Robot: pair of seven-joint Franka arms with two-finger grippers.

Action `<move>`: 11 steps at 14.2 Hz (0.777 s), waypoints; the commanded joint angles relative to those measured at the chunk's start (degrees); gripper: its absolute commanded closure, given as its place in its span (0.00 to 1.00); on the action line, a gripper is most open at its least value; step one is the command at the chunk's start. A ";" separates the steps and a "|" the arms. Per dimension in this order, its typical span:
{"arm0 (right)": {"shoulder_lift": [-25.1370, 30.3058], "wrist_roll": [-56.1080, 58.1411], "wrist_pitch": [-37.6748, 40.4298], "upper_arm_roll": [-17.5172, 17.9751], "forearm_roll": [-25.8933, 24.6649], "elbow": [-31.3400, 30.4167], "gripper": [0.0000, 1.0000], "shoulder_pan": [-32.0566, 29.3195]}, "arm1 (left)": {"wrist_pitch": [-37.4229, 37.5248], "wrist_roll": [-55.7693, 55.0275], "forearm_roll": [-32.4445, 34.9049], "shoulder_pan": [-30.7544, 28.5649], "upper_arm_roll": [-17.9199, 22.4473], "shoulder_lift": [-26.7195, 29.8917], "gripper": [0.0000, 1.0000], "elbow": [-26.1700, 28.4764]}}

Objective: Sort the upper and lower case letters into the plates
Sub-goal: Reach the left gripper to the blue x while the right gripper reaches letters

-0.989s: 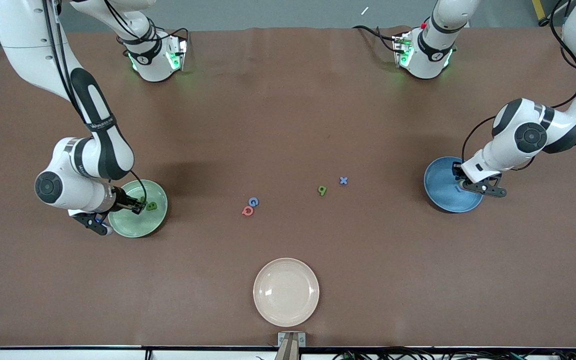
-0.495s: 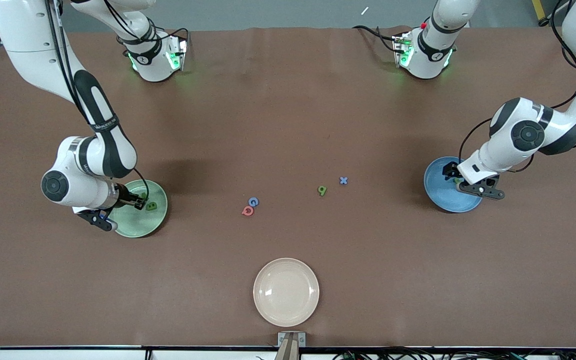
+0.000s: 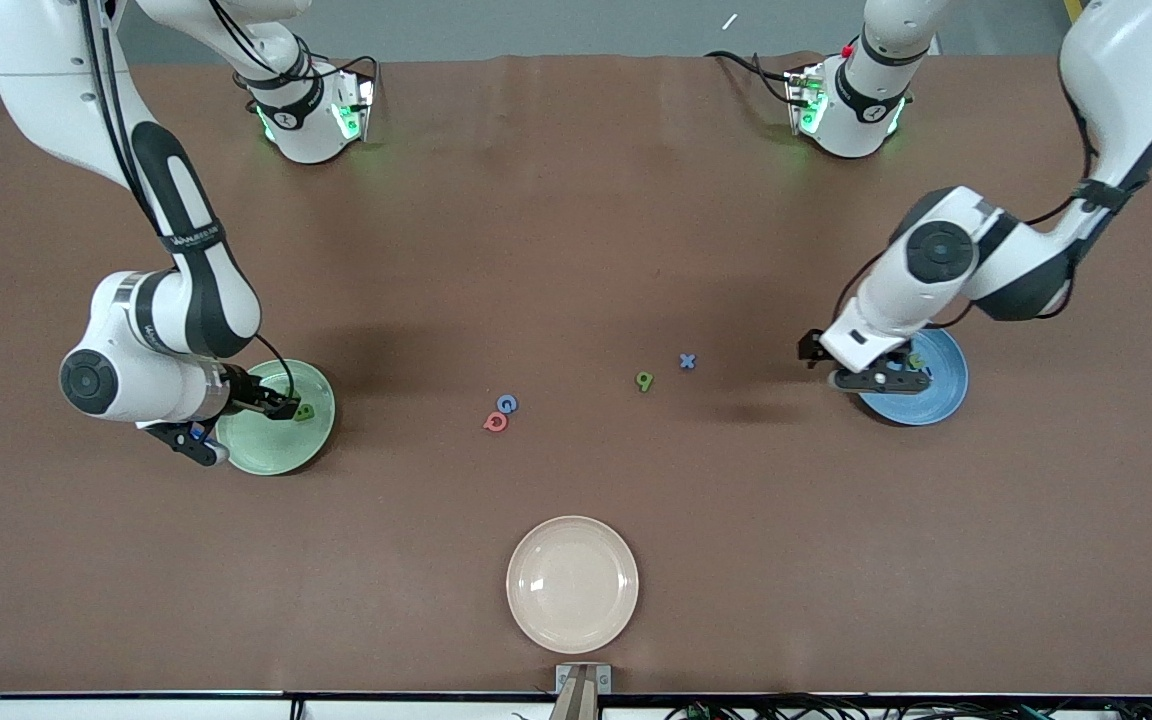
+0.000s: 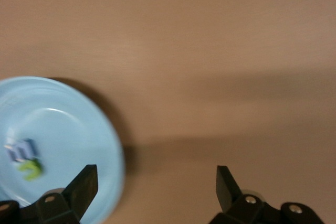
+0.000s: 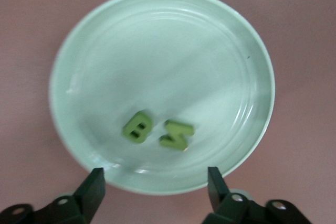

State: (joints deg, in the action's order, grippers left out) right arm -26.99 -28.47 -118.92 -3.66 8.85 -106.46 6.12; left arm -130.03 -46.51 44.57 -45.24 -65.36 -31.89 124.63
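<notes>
right hand [image 5: 152, 195], fingers spread wide, empty, hovers over pale green plate [image 3: 276, 450] at frame's left. green B [image 5: 137, 126] and second green letter [image 5: 176, 134] lie in it, side by side.

left hand [image 4: 156, 192] also wide, empty, over blue plate [image 3: 941, 395] rim, right of frame; two small letters [image 4: 23, 158] inside.

four letters loose mid-desk [image 3: 576, 250]: blue G [image 3: 507, 403] touching red one [image 3: 495, 422], green one [image 3: 644, 380], blue x [image 3: 687, 361].

cream plate [image 3: 572, 584] sits empty, lower centre.

risk imo: G and red one touch, so pinch could drag both. tiny flat pieces slip easily too.

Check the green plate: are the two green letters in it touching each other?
Apart. The right wrist view shows a thin strip of pale green plate between the B and the other green letter.
</notes>
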 commanded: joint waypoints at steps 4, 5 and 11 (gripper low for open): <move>0.45 -21.51 -2.97 0.32 3.18 1.43 0.00 12.58 | 1.45 -13.69 -0.80 18.07 6.65 -3.87 0.01 -5.89; 0.10 -24.24 -4.20 0.32 3.71 2.30 0.00 14.52 | 1.27 -14.22 -0.80 19.65 6.83 -5.10 0.01 -6.33; -9.03 -32.79 -13.17 0.15 3.01 8.45 0.00 23.40 | -5.05 -19.41 0.25 31.78 15.34 -8.89 0.01 -9.40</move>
State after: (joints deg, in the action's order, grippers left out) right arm -31.49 -59.81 -130.26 -2.80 11.44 -101.83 26.96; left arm -133.11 -65.08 44.38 -17.09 -53.21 -39.93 117.12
